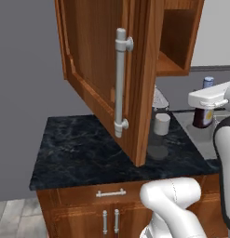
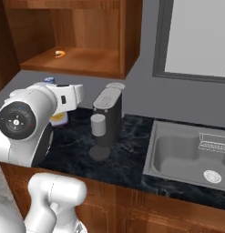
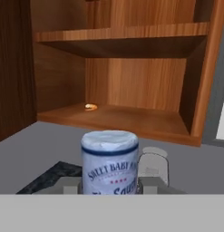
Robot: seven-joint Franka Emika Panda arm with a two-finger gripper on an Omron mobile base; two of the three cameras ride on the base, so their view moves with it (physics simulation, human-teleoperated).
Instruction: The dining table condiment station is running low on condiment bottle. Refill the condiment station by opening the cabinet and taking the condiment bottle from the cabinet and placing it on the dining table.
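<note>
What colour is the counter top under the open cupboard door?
Black marble counter top with pale veins, clearest in the left base view.

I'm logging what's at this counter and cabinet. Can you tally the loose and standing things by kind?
Condiment bottle, in the gripper: 1
Coffee machine: 1
Cup at the machine: 1
Small orange item on the cabinet shelf: 1
Total: 4

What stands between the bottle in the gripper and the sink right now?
In the right base view, a coffee machine with a pale cup at its front stands on the counter between the bottle and the sink.
</note>
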